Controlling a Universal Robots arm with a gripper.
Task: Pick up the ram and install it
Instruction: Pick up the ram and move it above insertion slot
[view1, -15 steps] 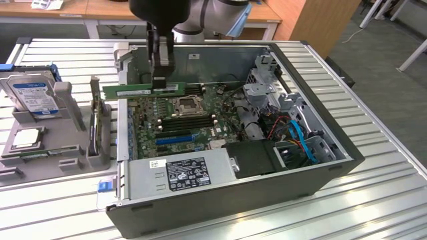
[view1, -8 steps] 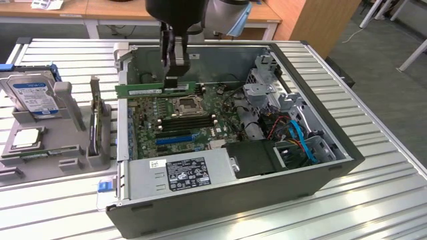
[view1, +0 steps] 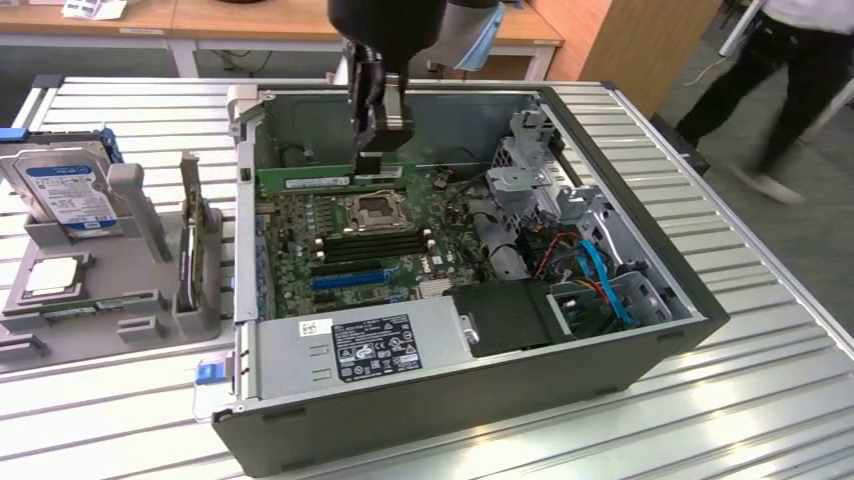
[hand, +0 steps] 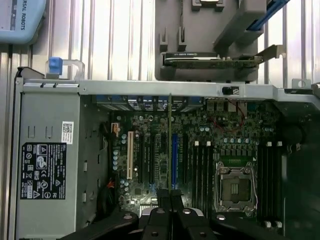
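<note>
My claw (view1: 379, 148) is clenched on the ram (view1: 300, 181), held on edge above the board (view1: 283, 235) inside the open case (view1: 467, 395); it should go down level, square to its slot, with even pressure.

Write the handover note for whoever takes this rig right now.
Gripper: shut on the ram.
Ram: held on edge inside the open computer case, above the motherboard, near the processor socket.
Done: ram picked up and brought into the case.
Left: ram not yet seated in a memory slot.
</note>
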